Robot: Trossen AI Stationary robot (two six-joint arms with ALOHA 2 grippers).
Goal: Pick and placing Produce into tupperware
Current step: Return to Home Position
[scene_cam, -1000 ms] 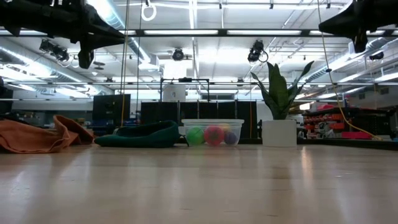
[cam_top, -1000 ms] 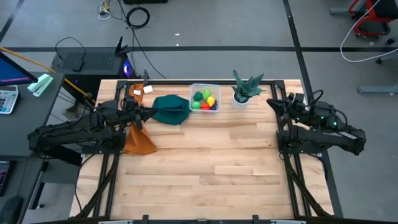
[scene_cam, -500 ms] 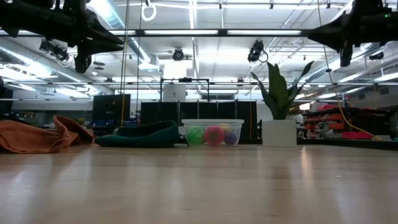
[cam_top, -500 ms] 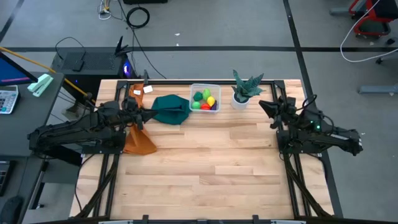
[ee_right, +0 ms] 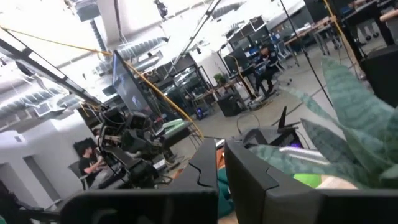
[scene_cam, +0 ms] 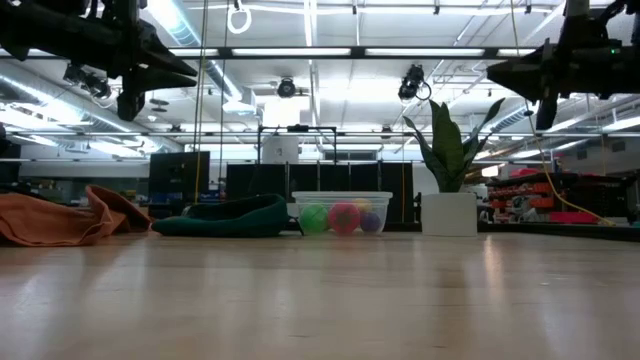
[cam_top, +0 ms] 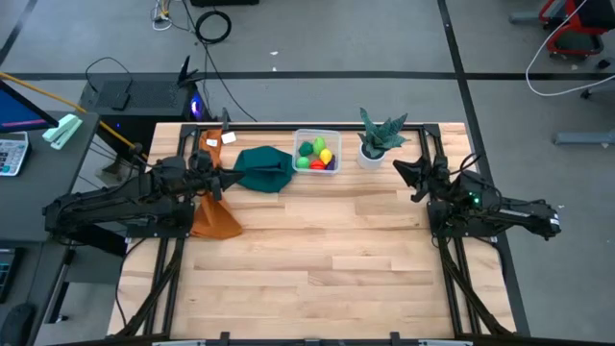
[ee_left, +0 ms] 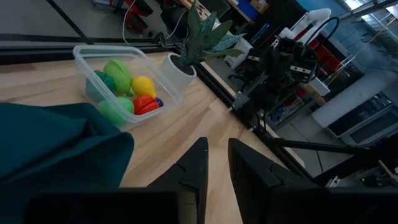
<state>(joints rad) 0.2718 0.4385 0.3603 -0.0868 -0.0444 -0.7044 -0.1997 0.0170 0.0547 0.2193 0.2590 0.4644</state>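
The clear tupperware (cam_top: 333,135) stands at the table's far edge, between a dark green cloth and a potted plant. The produce lies inside it: a light green piece (ee_left: 118,67), a yellow one (ee_left: 143,85), a red one (ee_left: 144,102), a dark green one (ee_left: 102,81) and a purple one (ee_left: 158,101). My left gripper (cam_top: 229,176) hovers slightly open and empty above the green cloth's left end, pointing at the tupperware. My right gripper (cam_top: 399,170) hangs shut and empty in the air at the table's right, just near of the plant.
A potted green plant (cam_top: 377,139) in a white pot stands right of the tupperware. The dark green cloth (cam_top: 261,168) lies to its left, and an orange cloth (cam_top: 213,216) lies under the left arm. Bare wood spreads across the table's middle and near half.
My right arm has swung in from the table's right edge toward the left and slightly toward the near side. It has also come down, so its gripper now hangs lower in the low view. Its fingers have stayed shut.
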